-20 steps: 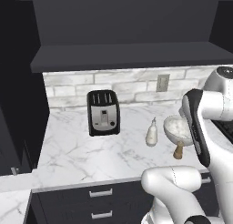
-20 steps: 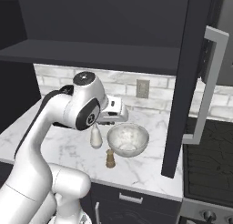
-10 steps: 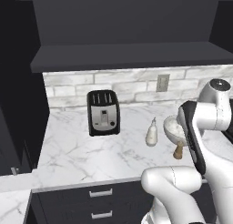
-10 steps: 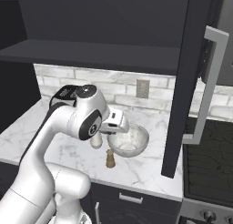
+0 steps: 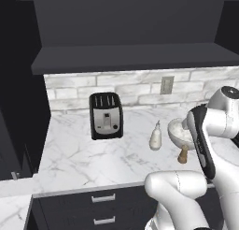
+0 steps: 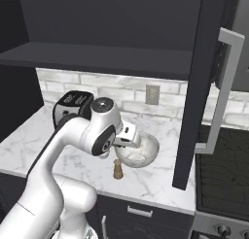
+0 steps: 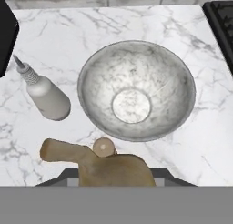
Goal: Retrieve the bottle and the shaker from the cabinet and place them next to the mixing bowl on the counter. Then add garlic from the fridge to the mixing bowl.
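Lowered over one mixing bowl, claw clenches one garlic beside one bottle, one shaker.

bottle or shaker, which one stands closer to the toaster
The bottle, creamy white with a thin nozzle. It stands between the toaster and the mixing bowl; the brown shaker is farther out, at the bowl's front.

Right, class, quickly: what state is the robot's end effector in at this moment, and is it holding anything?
The end effector: closed on a tan, lumpy thing, apparently the garlic, beside the mixing bowl.
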### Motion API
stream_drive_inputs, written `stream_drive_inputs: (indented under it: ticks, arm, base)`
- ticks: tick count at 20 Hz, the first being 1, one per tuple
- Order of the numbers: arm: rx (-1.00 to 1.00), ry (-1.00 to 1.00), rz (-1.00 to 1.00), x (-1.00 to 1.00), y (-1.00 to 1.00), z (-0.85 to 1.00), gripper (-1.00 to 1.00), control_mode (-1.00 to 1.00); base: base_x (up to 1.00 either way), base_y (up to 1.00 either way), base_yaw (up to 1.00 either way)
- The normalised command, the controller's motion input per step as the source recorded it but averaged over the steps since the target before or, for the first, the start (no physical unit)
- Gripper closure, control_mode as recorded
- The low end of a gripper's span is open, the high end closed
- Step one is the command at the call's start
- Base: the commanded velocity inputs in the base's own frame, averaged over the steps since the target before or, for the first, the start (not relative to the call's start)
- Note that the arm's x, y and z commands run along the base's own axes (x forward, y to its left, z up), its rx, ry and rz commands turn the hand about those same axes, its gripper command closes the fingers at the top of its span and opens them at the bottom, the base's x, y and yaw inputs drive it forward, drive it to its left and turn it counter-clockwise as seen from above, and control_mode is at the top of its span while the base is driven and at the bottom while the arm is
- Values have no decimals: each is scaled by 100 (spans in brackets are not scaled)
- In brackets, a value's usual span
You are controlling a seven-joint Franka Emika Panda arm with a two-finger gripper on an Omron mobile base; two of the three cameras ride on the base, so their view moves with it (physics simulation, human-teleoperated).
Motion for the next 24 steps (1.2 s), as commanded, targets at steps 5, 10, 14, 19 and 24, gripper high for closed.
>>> stream_drive_inputs:
  ticks: [5,10,14,19,24]
  arm:
    - [4,0,0,29,0,-10,100,-100]
    - [0,0,0,30,-2,-19,100,-100]
    - [0,0,0,26,-13,-22,100,-100]
    - [0,0,0,25,-15,-21,100,-100]
    - [0,0,0,25,-9,-16,100,-100]
  base:
    - [0,0,0]
    - [0,0,0]
    - [0,0,0]
    - [0,0,0]
    - [0,0,0]
